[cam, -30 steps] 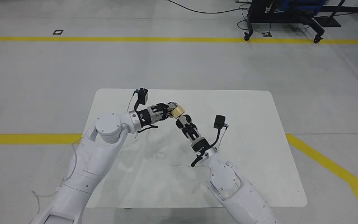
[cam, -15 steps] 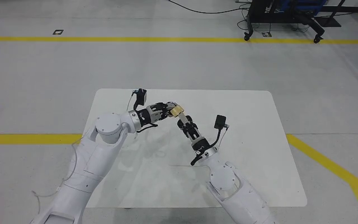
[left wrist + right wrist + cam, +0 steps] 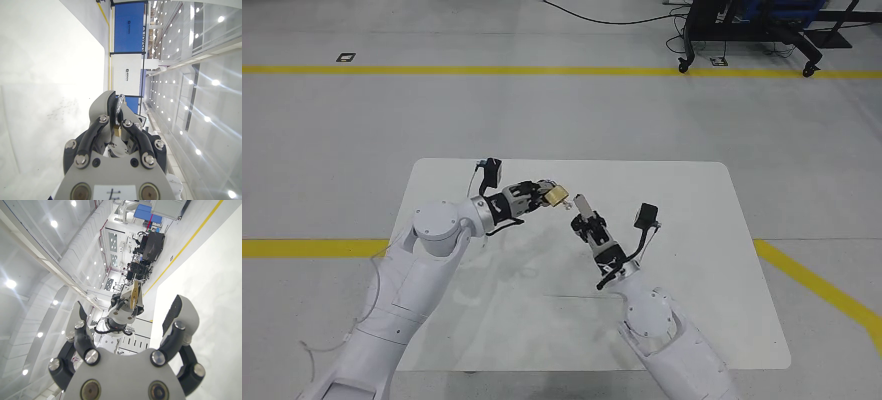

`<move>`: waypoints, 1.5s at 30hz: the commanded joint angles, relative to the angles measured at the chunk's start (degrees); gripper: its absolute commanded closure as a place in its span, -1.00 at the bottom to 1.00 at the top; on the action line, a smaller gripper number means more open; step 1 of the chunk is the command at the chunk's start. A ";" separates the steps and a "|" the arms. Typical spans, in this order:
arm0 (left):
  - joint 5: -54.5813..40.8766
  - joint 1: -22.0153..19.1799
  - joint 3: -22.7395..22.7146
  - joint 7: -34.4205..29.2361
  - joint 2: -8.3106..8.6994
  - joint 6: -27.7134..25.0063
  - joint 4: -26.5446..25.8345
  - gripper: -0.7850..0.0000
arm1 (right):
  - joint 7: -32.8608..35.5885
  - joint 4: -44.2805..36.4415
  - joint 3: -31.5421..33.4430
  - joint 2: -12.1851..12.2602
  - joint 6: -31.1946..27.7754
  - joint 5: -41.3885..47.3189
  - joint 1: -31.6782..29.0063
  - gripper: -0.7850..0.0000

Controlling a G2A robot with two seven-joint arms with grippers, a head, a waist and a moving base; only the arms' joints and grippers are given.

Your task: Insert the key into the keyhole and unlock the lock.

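Above the middle of the white desk (image 3: 682,260) we see both arms angled toward each other, their claws near one another but apart. On the left arm, the left claw (image 3: 548,195) is closed on the brass lock (image 3: 559,196) and holds it in the air, off the desk surface. From that arm's wrist camera we make out a sliver of the brass body pinched between the two finger pads, with a silvery metal part running along one pad. From the right wrist camera we look at the lock end-on. It sits between the left claw's fingers, and a slim silvery key (image 3: 133,303) sticks out of its near end face, so the key sits in the keyhole. We cannot tell how deep it goes, nor whether the shackle is sprung. Facing it, the right claw (image 3: 580,212) has its fingers spread wide and grips nothing; it hangs just beside the lock, with a clear gap to the key. Beyond the desk, a yellow line (image 3: 542,70) crosses the grey floor.
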 commanded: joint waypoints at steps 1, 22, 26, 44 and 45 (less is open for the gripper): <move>-0.40 0.09 -0.16 0.64 -0.06 0.04 0.00 1.00 | -0.16 -1.06 0.91 0.08 -0.48 0.29 -0.59 -1.00; -18.94 -0.91 -1.02 -6.39 -1.23 10.51 3.99 1.00 | 19.09 -8.93 9.64 1.84 -11.17 11.30 -5.06 1.00; -23.22 -1.44 -1.09 -8.53 -1.50 12.60 5.57 1.00 | 20.30 -6.99 9.25 1.83 -12.64 10.93 -4.13 1.00; -23.61 -3.32 0.48 -13.90 -1.56 13.35 7.88 1.00 | 19.55 0.03 4.10 1.06 -11.62 4.43 1.57 1.00; -23.56 -3.34 0.57 -14.05 -1.57 13.32 7.90 1.00 | 19.18 0.24 3.98 1.03 -11.53 3.85 1.70 1.00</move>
